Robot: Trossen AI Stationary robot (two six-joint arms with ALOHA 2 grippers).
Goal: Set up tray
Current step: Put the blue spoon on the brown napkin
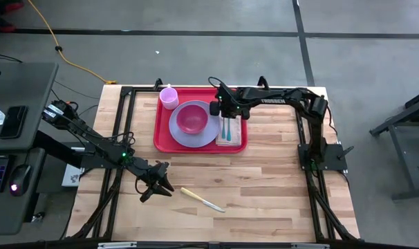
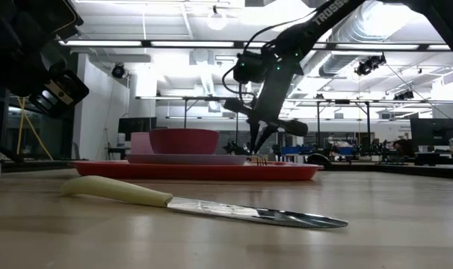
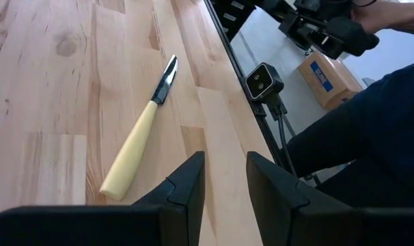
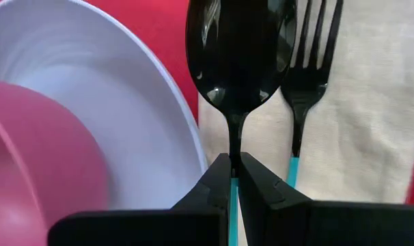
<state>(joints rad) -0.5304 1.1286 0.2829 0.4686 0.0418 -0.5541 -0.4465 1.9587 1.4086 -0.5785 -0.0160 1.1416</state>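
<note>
The red tray (image 1: pixel 162 135) lies at the table's far middle. On it sit a lavender plate (image 1: pixel 184 135) with a pink bowl (image 1: pixel 193 118), a lavender cup (image 1: pixel 169 97) and a cream napkin (image 4: pixel 371 116). A black fork with a teal handle (image 4: pixel 309 61) lies on the napkin. My right gripper (image 1: pixel 223 114) stands over the napkin, shut on a black spoon (image 4: pixel 238 48). My left gripper (image 3: pixel 224 179) is open near the table's near edge, beside a cream-handled knife (image 1: pixel 202 199) that lies flat on the wood. My right gripper pinches the spoon's handle (image 4: pixel 234 174), where the black neck meets the teal part, between its two fingertips. The fingers come from above, pointing down. The spoon's bowl reaches out past the fingertips beside the fork; whether it rests on the napkin I cannot tell.
The black frame rails (image 1: pixel 119 124) run along the table's left and right sides. A person in a dark sleeve (image 3: pixel 371 137), a small camera (image 3: pixel 261 82) and a cardboard box (image 3: pixel 326 78) stand off the table's edge. Bare wood (image 1: pixel 265 187) lies between tray and near edge.
</note>
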